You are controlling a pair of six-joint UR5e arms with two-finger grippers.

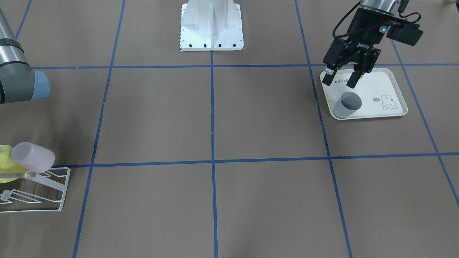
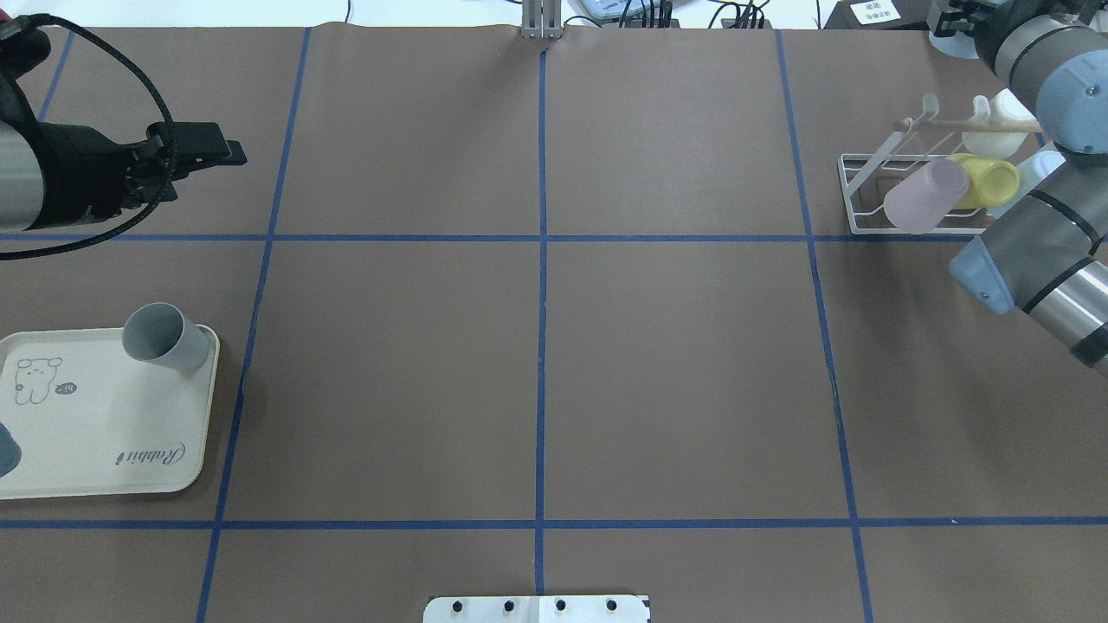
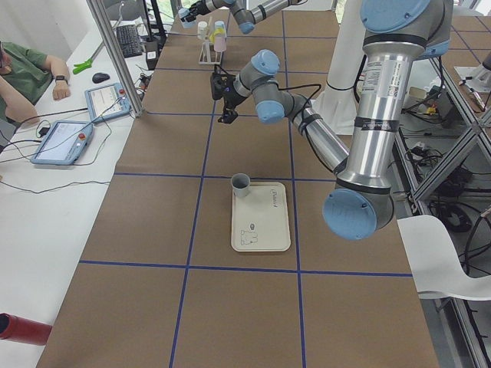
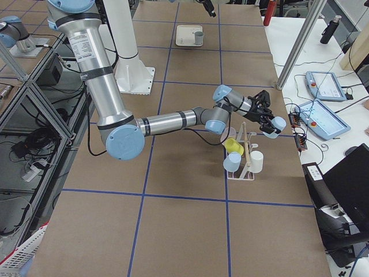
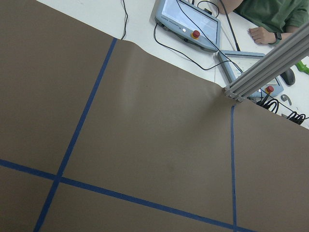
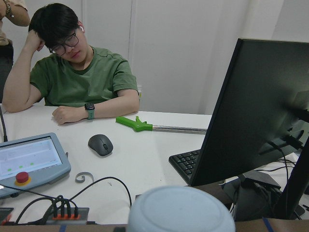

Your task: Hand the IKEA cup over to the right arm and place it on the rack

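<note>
Left claw (image 1: 340,81): released, fingers spread, nothing between them. It hangs in the air over the left end of the tabletop (image 2: 675,372), clear of everything.

IKEA cup (image 1: 348,104): grey, upright, mouth up. It stands on the cream rabbit-print tray (image 2: 104,415), in the tray corner that faces the far edge and the middle of the tabletop. The tray lies well in from the left edge of the tabletop.

Cup relative to left claw: apart, no contact. In the front-facing view the cup sits just below my fingertips and lies farther from the far edge than they do. In the overhead view the claw appears well past the cup towards the far edge. I take the claw to be high up, so I cannot fix its exact place over the tray. My left wrist view shows brown tabletop and blue tape lines, no cup.

Right arm (image 2: 1030,260): reaches towards the far right corner of the tabletop, beside the rack (image 2: 853,195). Right claw (image 4: 265,115): seen small in both side views; it is clenched on a pale blue cup.

Rack: carries a pink cup (image 2: 924,195), a yellow cup (image 2: 987,180), a white cup (image 2: 987,134) and a pale blue cup (image 2: 1034,169).
</note>
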